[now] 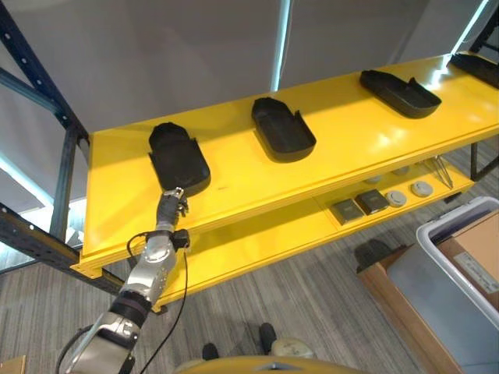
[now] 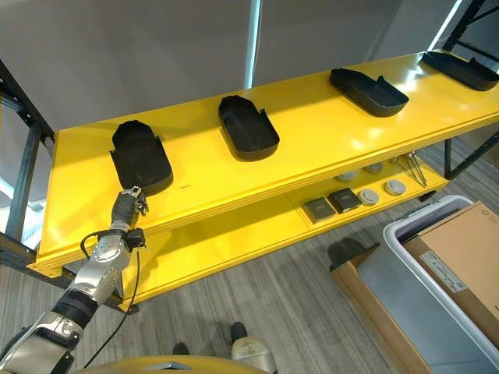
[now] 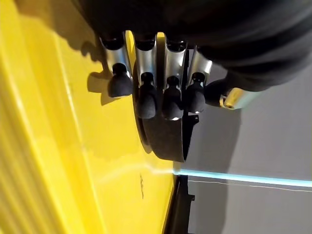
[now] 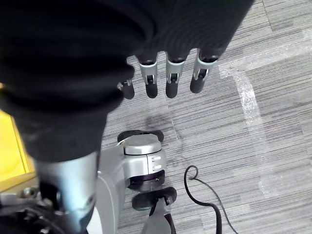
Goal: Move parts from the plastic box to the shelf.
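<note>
Moving my left hand (image 1: 171, 201) with closed fingers at the near end of the leftmost black, shallow, tray-like part (image 1: 178, 159) on the yellow shelf (image 1: 234, 183); right hand (image 4: 168, 73) hangs open over floor.

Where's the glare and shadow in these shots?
Eye views: bright glare on the yellow shelf near its right end, by the rightmost black parts. Left wrist view: the left hand casts finger shadows onto the shelf.

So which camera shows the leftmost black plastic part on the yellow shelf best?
The left eye view: the leftmost black plastic part shows whole, the left robot hand at its near end. The right eye view matches; the left wrist view catches its rim past the fingers.
</note>
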You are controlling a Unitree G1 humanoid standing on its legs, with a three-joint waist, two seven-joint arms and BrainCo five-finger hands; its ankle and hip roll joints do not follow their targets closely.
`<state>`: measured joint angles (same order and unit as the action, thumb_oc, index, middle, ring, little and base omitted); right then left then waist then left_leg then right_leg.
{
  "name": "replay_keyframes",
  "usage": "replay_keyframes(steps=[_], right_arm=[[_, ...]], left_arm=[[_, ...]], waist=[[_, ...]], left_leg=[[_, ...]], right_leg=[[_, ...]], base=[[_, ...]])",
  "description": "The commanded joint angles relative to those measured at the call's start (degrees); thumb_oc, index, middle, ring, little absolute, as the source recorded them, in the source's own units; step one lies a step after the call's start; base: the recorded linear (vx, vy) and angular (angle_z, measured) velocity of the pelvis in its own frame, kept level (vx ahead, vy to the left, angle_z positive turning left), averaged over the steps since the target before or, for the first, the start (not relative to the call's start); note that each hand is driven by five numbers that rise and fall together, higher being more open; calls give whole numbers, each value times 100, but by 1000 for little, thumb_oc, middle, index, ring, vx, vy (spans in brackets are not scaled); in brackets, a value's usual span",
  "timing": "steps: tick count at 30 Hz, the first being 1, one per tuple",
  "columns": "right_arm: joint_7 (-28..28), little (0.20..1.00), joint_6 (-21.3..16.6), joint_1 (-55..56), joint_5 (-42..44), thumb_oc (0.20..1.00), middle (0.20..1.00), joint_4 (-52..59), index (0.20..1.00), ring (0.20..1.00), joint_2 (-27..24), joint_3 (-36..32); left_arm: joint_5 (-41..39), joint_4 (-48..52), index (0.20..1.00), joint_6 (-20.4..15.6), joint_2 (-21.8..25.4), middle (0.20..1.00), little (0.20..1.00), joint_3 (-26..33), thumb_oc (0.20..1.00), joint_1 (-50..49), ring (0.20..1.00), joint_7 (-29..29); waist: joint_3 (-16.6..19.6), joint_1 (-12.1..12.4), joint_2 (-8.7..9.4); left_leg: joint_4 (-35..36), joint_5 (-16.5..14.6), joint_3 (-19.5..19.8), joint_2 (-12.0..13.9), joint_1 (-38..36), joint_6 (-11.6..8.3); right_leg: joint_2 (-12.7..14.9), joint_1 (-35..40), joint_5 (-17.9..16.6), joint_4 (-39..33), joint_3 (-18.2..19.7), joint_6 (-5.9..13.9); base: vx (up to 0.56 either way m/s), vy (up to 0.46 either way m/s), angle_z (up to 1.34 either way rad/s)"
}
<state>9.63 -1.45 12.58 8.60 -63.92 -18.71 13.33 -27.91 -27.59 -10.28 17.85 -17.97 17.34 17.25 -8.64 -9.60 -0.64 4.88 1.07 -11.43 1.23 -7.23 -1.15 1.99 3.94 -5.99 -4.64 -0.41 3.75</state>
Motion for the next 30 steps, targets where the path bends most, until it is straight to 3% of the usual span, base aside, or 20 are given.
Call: replay_keyframes(steps=[1,12,17,18,19,20,24,27,30], right_arm=[[69,1000,-50,-36,-118,1000,1000,-185,1000,1000,-159,275],[217,1000,-154,-119,-309,1000,1000,-440,1000,1000,-278,381],[215,1000,-217,-133,-363,1000,1000,-530,1000,1000,-255,340],[208,1000,-248,-134,-363,1000,1000,-557,1000,1000,-248,331],[207,1000,-275,-136,-367,1000,1000,-573,1000,1000,-246,315],[214,1000,-308,-148,-371,1000,1000,-597,1000,1000,-246,285],[180,1000,-407,-233,-426,1000,1000,-677,1000,1000,-197,107],[145,1000,-432,-283,-444,1000,1000,-702,1000,1000,-168,48],[99,1000,-467,-346,-482,1000,1000,-729,1000,1000,-150,-27]], left_arm=[[143,-127,200,-421,29,200,200,149,200,655,200,154],[3,-812,200,-311,-41,200,200,100,200,1445,200,170],[9,-722,200,-513,-37,200,200,78,200,1397,200,31],[-1,-641,322,-569,-25,322,322,64,322,1358,322,-18],[10,-539,617,-619,-8,617,617,50,617,1316,617,-64],[30,-355,1000,-647,15,1000,1000,46,1000,1247,1000,-119],[-114,884,1000,-585,155,1000,1000,8,1000,553,1000,-699],[-63,1411,1000,-653,291,1000,1000,-2,1000,142,1000,-903],[-60,1923,1000,-728,507,1000,1000,-1,1000,-367,1000,-1485]], waist=[[-21,-22,156],[28,-202,124],[25,-179,122],[22,-161,117],[18,-146,112],[9,-117,103],[-11,99,37],[-11,219,5],[-10,374,-38]], left_leg=[[-428,-216,-429,552,101,-192],[-384,-198,-510,571,-13,-204],[-411,-214,-487,566,17,-200],[-415,-214,-478,565,31,-201],[-419,-215,-468,564,42,-203],[-414,-213,-449,558,49,-207],[-387,-213,-304,513,70,-218],[-380,-210,-213,489,94,-222],[-372,-211,-119,454,109,-221]], right_leg=[[449,-83,233,79,-31,542],[428,-23,281,105,35,564],[417,-31,304,108,43,546],[418,-32,309,107,35,543],[419,-33,312,104,28,538],[421,-29,312,94,16,531],[441,38,326,55,-100,486],[453,67,336,44,-166,471],[479,110,345,29,-259,455]], base=[[36,19,-3],[31,10,-5],[0,0,0],[-30,-2,-2],[-37,6,0],[-56,21,0],[-59,35,3],[-66,39,9],[-80,51,20]])
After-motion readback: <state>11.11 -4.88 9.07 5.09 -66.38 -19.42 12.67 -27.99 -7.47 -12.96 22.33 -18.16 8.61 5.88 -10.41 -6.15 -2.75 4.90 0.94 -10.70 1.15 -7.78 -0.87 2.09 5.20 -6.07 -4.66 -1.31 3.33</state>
